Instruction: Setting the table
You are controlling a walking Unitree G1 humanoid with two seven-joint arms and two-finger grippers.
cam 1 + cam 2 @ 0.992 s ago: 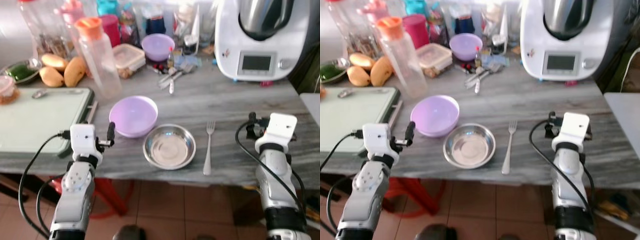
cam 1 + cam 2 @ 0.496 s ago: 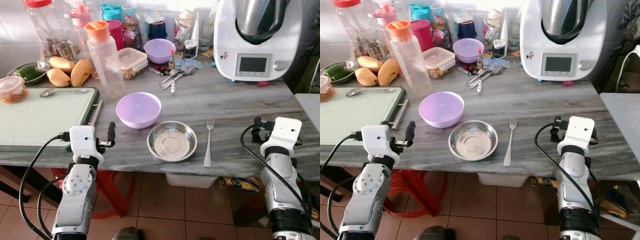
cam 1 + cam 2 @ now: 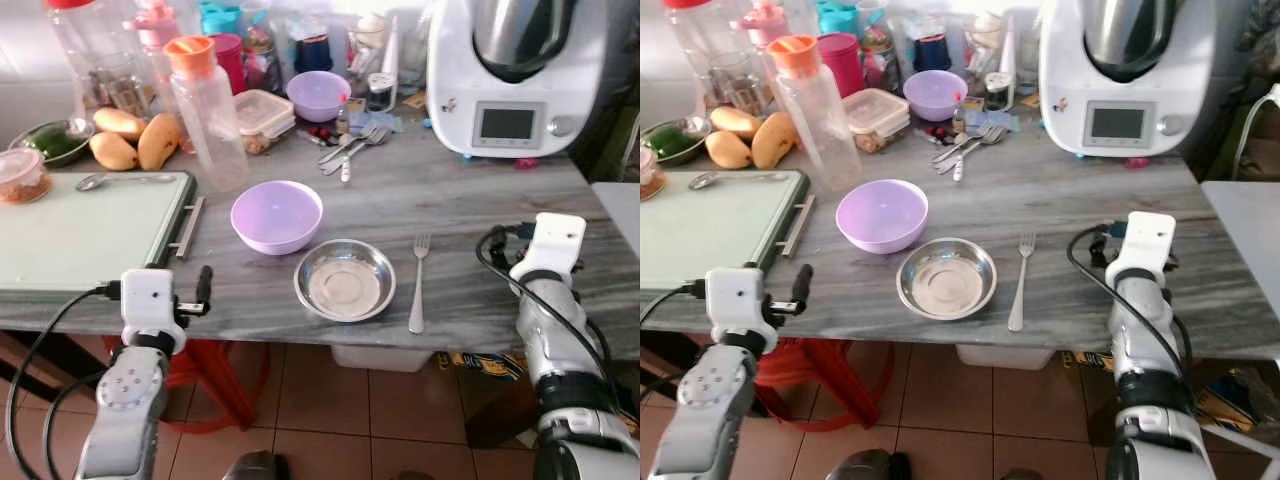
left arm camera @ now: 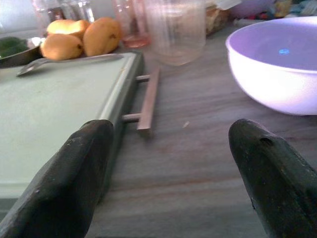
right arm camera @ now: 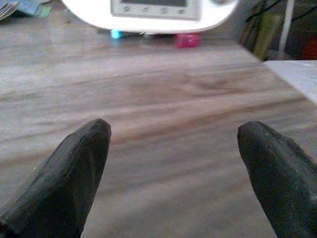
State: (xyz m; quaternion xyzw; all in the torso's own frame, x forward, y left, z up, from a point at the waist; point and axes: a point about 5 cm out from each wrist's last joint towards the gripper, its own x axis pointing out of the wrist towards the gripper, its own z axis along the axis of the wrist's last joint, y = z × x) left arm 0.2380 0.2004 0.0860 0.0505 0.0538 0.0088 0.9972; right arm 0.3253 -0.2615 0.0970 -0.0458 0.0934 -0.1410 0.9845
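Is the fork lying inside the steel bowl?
No. The fork lies flat on the marble counter, beside the steel bowl and apart from it.

1. The left gripper [image 4: 173,163] has been moved left along the counter's [image 3: 470,215] near edge.
2. The right gripper [image 5: 173,163] has been lowered, its fingers still over the counter.
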